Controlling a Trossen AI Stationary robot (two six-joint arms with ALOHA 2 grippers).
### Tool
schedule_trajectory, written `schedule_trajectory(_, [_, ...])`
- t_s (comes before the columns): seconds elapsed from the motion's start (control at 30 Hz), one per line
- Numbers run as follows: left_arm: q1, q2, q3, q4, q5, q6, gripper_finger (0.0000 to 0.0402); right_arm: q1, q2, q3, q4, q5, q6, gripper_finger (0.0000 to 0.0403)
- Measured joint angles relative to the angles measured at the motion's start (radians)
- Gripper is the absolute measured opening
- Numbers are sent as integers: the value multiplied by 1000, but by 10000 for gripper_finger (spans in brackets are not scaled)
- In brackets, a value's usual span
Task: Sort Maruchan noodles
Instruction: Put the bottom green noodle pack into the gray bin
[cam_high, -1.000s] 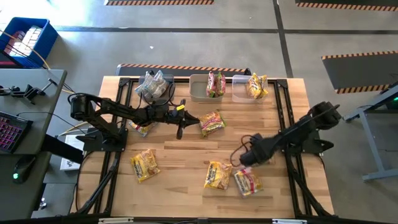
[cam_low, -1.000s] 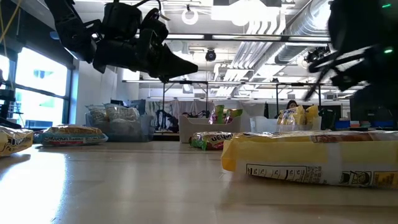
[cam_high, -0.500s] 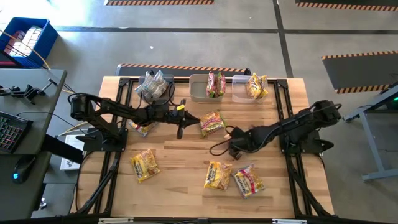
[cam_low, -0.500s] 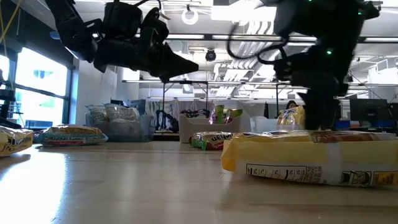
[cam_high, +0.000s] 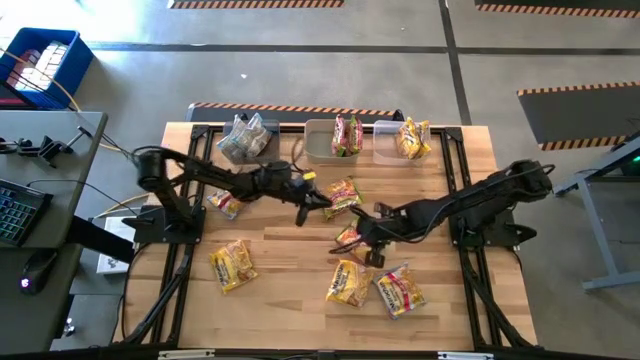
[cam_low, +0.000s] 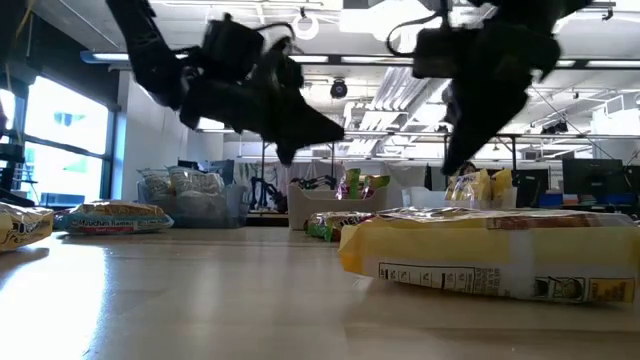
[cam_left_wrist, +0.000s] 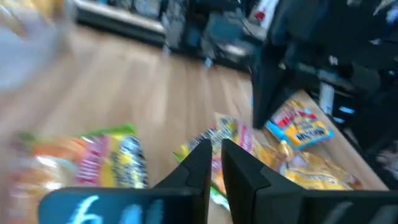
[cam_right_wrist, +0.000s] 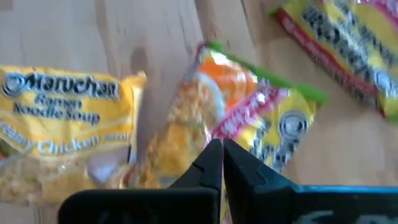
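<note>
Right claw (cam_high: 352, 238) at frame centre, pressed together above a green-edged noodle packet (cam_high: 347, 238), fingers (cam_right_wrist: 211, 163) holding nothing in the wrist view. Left claw (cam_high: 322, 203) just above it, beside another packet (cam_high: 343, 196); fingers (cam_left_wrist: 198, 163) nearly together, nothing seen between them. Other packets lie lower on the tabletop (cam_high: 290, 255); more sit in bins (cam_high: 322, 148) along the top edge.
</note>
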Motion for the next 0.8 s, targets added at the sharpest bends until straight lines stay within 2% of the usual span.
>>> schedule_trajectory(0.27, [-43, 175, 116, -12, 103, -165, 98, 76, -192, -271, 238, 54, 272, 0])
schedule_trajectory(0.43, [-56, 240, 195, -142, 121, -184, 147, 117, -261, -382, 299, 86, 426, 0])
schedule_trajectory(0.57, [-60, 290, 271, -268, 120, -194, 176, 122, -249, -434, 345, 90, 450, 0])
schedule_trajectory(0.8, [-59, 360, 371, -305, 120, -260, 198, 119, -208, -481, 433, 102, 413, 0])
